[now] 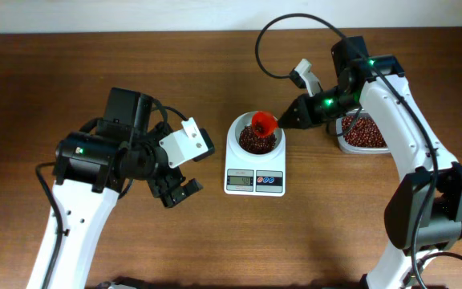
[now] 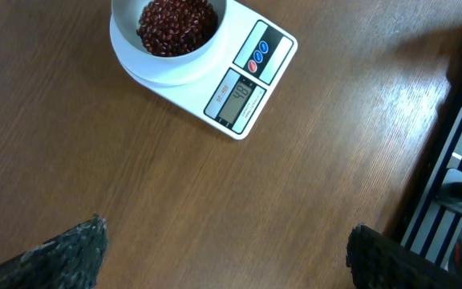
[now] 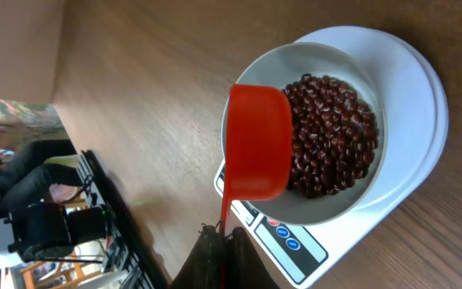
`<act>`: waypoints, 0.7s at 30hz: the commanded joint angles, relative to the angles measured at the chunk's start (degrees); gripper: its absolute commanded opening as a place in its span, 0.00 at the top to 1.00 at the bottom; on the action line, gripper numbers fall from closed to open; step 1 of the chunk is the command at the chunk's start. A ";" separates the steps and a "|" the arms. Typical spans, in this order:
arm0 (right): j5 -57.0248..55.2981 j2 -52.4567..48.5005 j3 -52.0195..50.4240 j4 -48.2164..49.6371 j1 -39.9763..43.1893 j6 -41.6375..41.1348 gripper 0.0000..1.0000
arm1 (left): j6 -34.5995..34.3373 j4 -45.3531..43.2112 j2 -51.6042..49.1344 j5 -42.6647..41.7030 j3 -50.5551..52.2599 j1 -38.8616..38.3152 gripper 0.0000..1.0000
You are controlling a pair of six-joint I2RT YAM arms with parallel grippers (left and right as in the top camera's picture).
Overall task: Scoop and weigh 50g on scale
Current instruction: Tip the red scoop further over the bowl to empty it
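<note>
Scale [image 1: 254, 164]: sits mid-surface between the two arms, with its display [image 1: 240, 181] turned toward the robot's side, where the left wrist camera can take it in. The digits read about 48.
Bowl [image 1: 257, 136]: white, resting on the scale's platform to catch what is poured, so the load registers as it lands.
Beans [image 3: 331, 132]: dark red, piled in the bowl below its rim.
Scoop [image 3: 259, 144]: red, poised over the bowl's rim, its thin handle running back to the right pincer. It looks to be kept above the bowl so that whatever drops falls inside and not on the surface. Whether any beans are in it cannot be told.
Right pincer [image 3: 224, 255]: pressed together on the scoop's handle, with the arm reaching in from the tub side.
Tub [image 1: 367, 135]: clear, holding more beans, partly behind the right arm and near the scale, which makes a short trip for each scoop.
Left pincer [image 1: 177, 190]: spread wide and pinching nothing, held over bare surface [image 1: 70, 72] left of the scale, apparently parked clear of the pour.
Stage: judged to be topping up in small doses toward the 50g mark. Overshooting is the risk.
</note>
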State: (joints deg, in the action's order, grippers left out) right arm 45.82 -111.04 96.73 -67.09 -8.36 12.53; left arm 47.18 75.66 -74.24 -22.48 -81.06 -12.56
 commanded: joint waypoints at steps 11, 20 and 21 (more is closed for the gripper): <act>7.34 0.07 1.11 0.28 -0.15 7.43 0.96 | 0.48 0.07 0.87 -0.20 0.39 0.24 0.01; -9.03 -0.17 1.11 -0.55 -0.26 -6.36 0.96 | 0.48 0.04 0.87 -0.20 0.39 0.24 0.01; -9.01 -0.17 1.11 -0.55 -0.26 -6.36 0.96 | 0.48 0.04 0.87 -0.20 0.39 0.24 0.01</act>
State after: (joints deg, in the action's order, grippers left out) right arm 37.82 -111.04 96.77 -67.64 -8.36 7.20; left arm 47.18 75.66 -74.26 -22.48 -81.06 -12.56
